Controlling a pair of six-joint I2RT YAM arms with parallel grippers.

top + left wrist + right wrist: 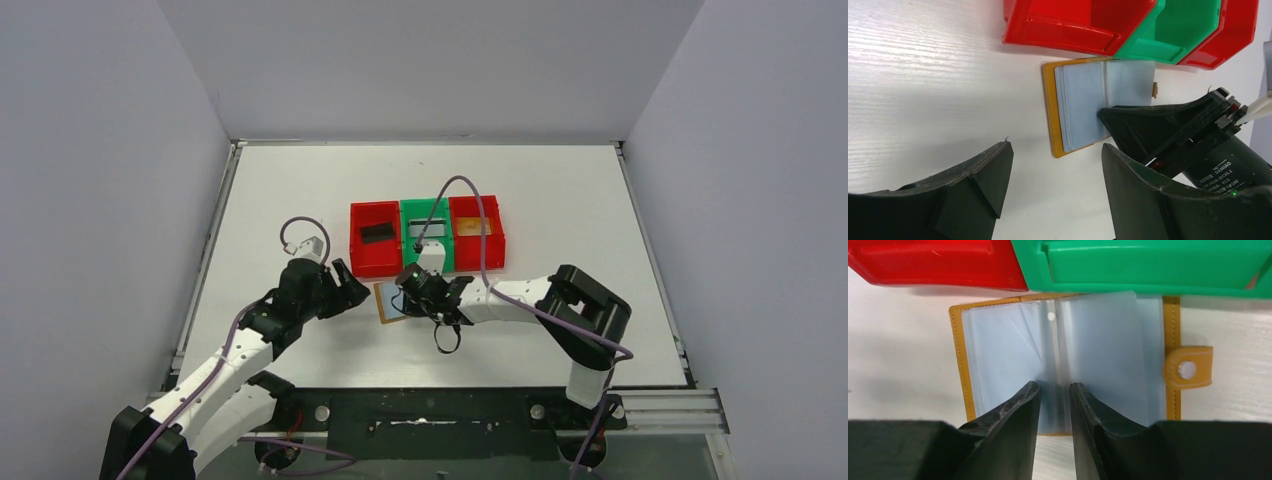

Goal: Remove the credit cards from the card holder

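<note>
A row of three bins stands side by side about midway across the bench (300, 180), parallel to its far edge: the left bin (375, 255), the middle bin (425, 215), the right bin (475, 245). One flat item lies in each.

The card holder (388, 300) (1083, 100) (1013, 350) lies flat on the bench just before the row, below where the left and middle bins meet, its tab (1190, 367) toward the bench's right edge.

My right gripper (415, 300) (1054, 390) comes over the holder's near edge, above its middle fold. My left gripper (358, 292) (1055, 160) is just left of the holder, over bare bench.
</note>
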